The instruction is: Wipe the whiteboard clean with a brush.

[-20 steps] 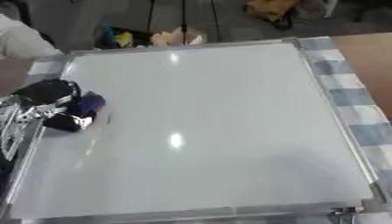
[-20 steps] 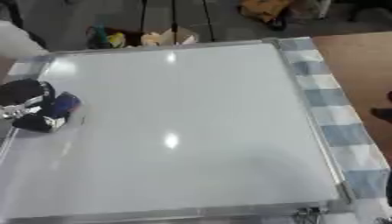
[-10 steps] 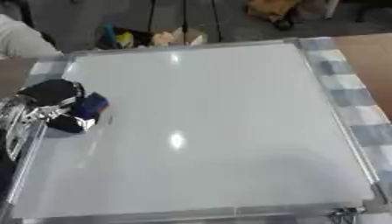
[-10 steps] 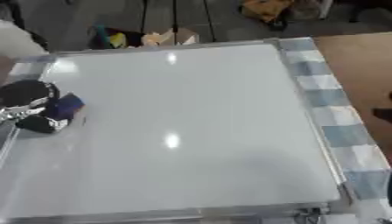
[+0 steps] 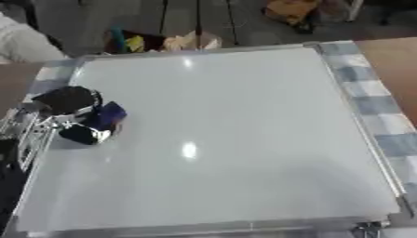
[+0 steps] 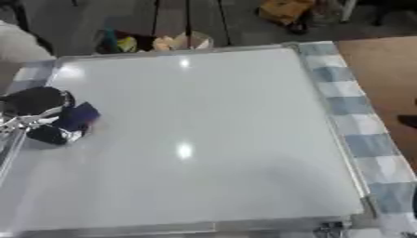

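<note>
A large whiteboard [image 5: 228, 135] with a silver frame lies flat and fills most of both views; its surface shows no marks, only light glare. At its left edge my left hand [image 5: 69, 109], black with silver joints, has its fingers curled round a dark blue brush [image 5: 106, 116] that rests on the board. Of my right hand only a dark tip [image 6: 407, 121] shows at the right edge of the right eye view, and its fingers are hidden.
A blue and white checked cloth [image 5: 374, 107] lies under the board along its right side, on a brown table [image 6: 383, 60]. Beyond the far edge sit coloured items on the floor [image 5: 159, 42]. A person's pale sleeve [image 5: 20, 44] shows at the far left.
My left hand with the brush has crept slightly to the right along the board's left side.
</note>
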{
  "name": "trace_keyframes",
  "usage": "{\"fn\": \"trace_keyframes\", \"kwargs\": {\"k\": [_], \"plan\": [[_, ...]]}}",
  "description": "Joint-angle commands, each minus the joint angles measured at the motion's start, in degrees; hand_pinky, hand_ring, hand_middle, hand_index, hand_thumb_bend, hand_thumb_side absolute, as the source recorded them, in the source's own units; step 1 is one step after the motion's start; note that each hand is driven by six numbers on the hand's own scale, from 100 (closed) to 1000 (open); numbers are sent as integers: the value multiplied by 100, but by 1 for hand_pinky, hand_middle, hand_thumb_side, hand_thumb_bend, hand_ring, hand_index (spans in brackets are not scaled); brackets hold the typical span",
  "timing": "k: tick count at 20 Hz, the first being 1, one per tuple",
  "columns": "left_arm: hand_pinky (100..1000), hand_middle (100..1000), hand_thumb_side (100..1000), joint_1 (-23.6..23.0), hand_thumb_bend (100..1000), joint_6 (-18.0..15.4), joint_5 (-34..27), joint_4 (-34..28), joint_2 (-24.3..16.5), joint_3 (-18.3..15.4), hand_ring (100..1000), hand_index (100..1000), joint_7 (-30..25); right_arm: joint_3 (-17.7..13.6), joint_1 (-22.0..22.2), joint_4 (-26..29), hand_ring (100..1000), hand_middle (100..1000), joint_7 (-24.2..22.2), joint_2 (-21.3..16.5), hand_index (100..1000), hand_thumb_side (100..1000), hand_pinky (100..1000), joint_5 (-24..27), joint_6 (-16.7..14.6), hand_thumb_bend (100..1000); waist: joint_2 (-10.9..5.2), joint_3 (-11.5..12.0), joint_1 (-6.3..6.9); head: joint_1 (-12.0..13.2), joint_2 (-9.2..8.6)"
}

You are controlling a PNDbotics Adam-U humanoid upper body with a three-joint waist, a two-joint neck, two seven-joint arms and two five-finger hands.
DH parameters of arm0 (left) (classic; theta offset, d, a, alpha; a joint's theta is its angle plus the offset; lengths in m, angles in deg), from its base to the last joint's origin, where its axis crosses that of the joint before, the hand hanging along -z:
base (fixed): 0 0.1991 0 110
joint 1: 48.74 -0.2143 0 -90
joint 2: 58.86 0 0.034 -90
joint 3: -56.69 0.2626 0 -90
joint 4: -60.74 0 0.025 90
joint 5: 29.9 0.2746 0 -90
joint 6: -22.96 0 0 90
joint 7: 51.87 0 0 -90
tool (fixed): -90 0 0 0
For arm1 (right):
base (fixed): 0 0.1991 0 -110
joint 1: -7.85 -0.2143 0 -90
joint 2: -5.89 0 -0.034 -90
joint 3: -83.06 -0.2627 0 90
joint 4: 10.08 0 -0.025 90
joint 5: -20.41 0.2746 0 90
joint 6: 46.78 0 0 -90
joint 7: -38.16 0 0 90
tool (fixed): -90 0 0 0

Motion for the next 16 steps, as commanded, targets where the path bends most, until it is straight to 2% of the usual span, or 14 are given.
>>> {"fn": "trace_keyframes", "kwargs": {"k": [1, 11, 16], "plan": [[355, 343, 502, -25, 100, -92, 18, -69, 82, 151, 505, 207, -98, -26, -26, 116, 859, 628, 23, -90, 816, 809, 716, 37, -4, 100, -105, -2, -38, -5, -7], [361, 343, 510, -81, 100, -268, 46, -250, 178, 302, 506, 208, -257, -31, -25, 116, 859, 628, 31, -96, 816, 809, 717, 50, -9, 100, -107, 1, -43, -6, -18], [359, 349, 631, -158, 100, -423, -53, -335, 258, 403, 506, 247, -381, -38, -27, 116, 859, 627, 46, -99, 816, 810, 717, 50, 0, 100, -103, 15, -45, -1, -25]]}}
